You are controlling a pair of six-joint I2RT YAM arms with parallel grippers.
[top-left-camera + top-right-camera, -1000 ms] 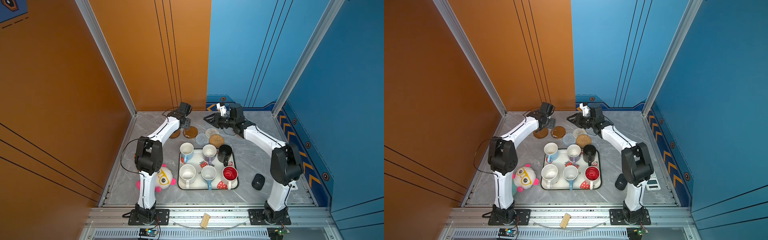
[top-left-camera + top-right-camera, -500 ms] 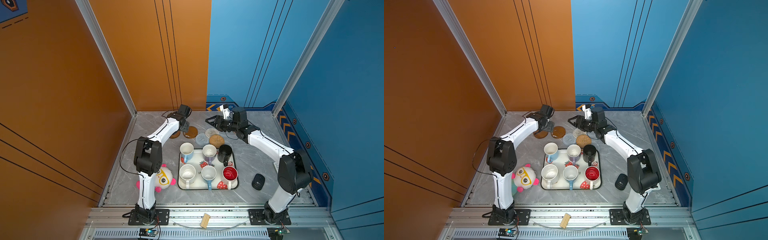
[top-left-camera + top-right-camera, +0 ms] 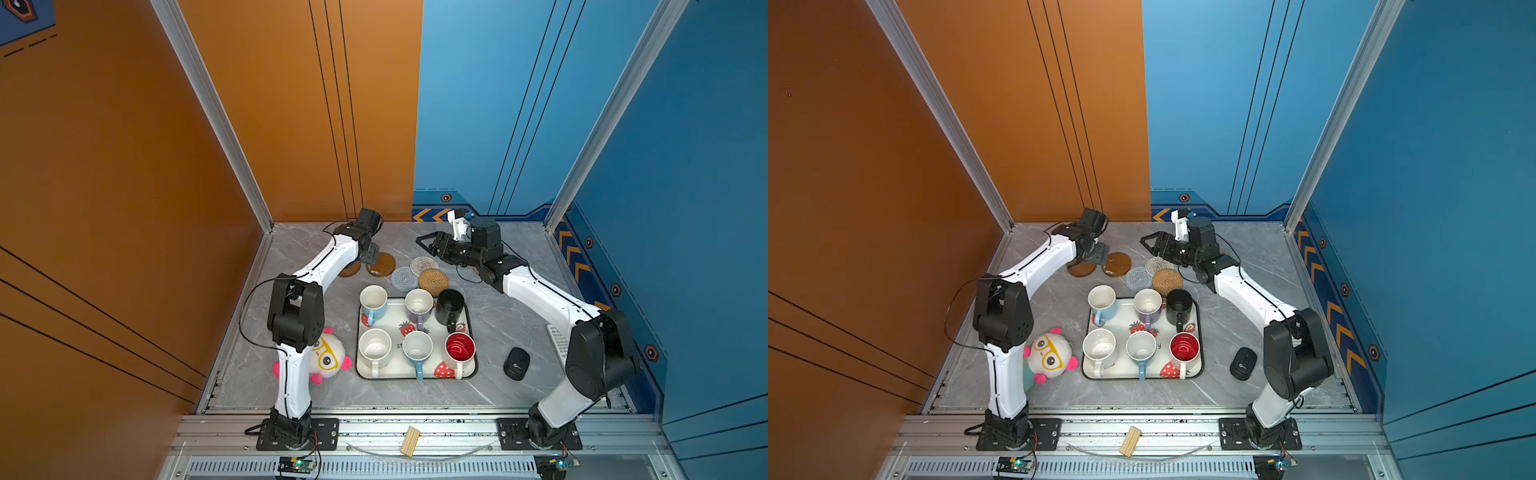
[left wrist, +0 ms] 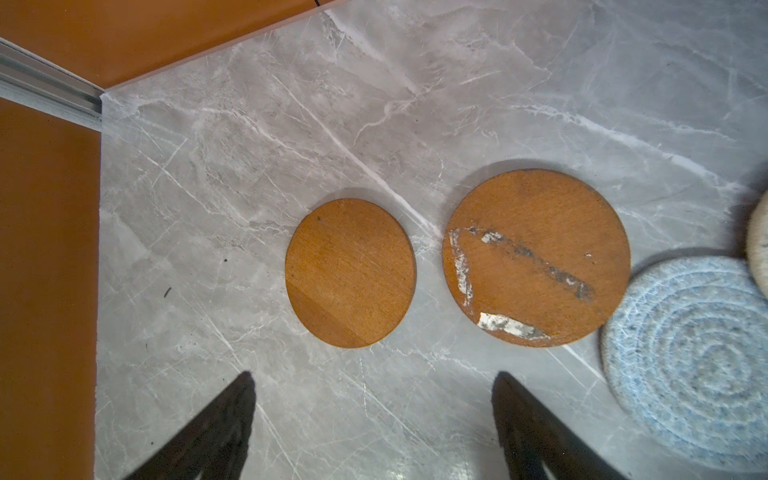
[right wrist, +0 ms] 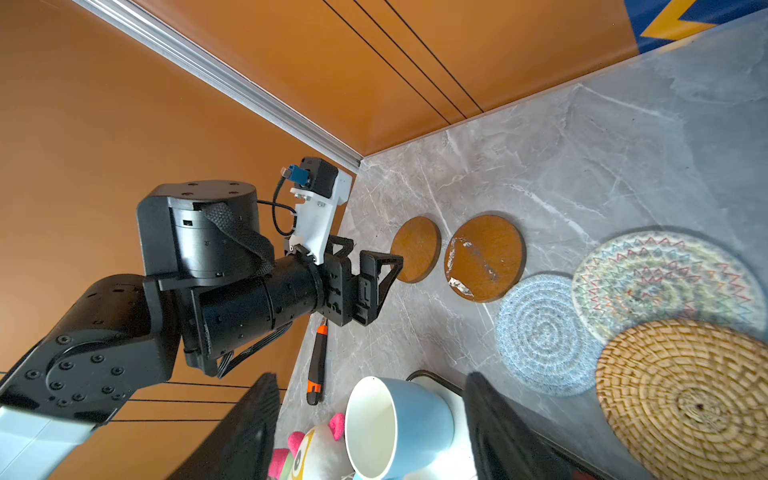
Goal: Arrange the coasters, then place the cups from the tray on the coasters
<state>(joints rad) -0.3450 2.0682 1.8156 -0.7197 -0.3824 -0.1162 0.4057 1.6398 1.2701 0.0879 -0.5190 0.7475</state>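
Two brown disc coasters point(image 4: 350, 272) point(image 4: 536, 257) lie side by side at the back of the table. My left gripper point(image 4: 374, 376) hovers open just beside them, holding nothing. To their right lie the grey woven coaster point(image 3: 404, 278), the cream woven one point(image 3: 424, 264) and the tan rattan one point(image 3: 433, 280). My right gripper point(image 3: 426, 245) hangs open above the table behind these, pointing left. The tray point(image 3: 415, 377) holds the cups: light blue point(image 3: 373, 301), lavender point(image 3: 419, 303), black point(image 3: 450, 305), speckled point(image 3: 375, 348), light blue point(image 3: 417, 349), red inside point(image 3: 460, 348).
A plush toy point(image 3: 328, 359) lies left of the tray beside my left arm. A black mouse point(image 3: 516, 363) and a calculator point(image 3: 557, 340) lie to the right. An orange-handled screwdriver point(image 5: 318, 365) lies along the left wall. Walls close off the back and both sides.
Both grippers have opened wider. The right arm's elbow has swung out towards the front right while its gripper stayed near the back. The left gripper has barely shifted.
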